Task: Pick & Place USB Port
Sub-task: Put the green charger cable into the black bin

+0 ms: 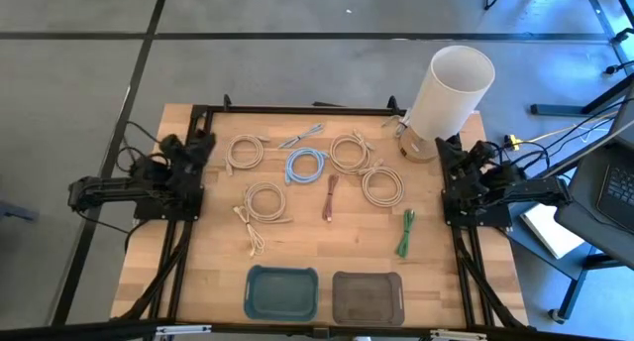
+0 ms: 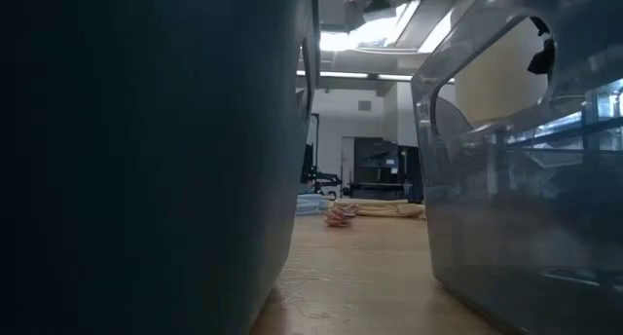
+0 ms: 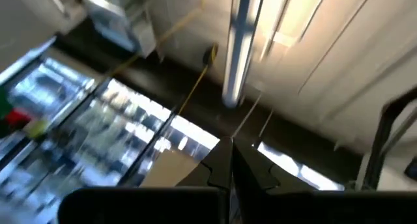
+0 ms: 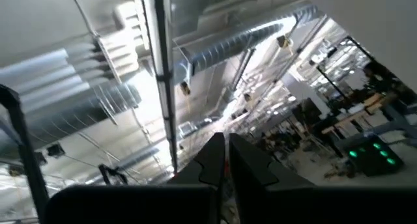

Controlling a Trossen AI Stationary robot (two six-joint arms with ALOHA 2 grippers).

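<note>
Seemingly, cables point(image 1: 305, 166) well clear of jaws.

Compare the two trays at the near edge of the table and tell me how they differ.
The teal plastic tray is a blue-green colour; the smoky grey plastic tray is a dull brownish grey. The teal plastic tray sits to the left, nearer the left arm's side; the smoky grey plastic tray sits to its right, below the green cable. Both are rounded rectangles of similar size, side by side, apparently empty.
</note>
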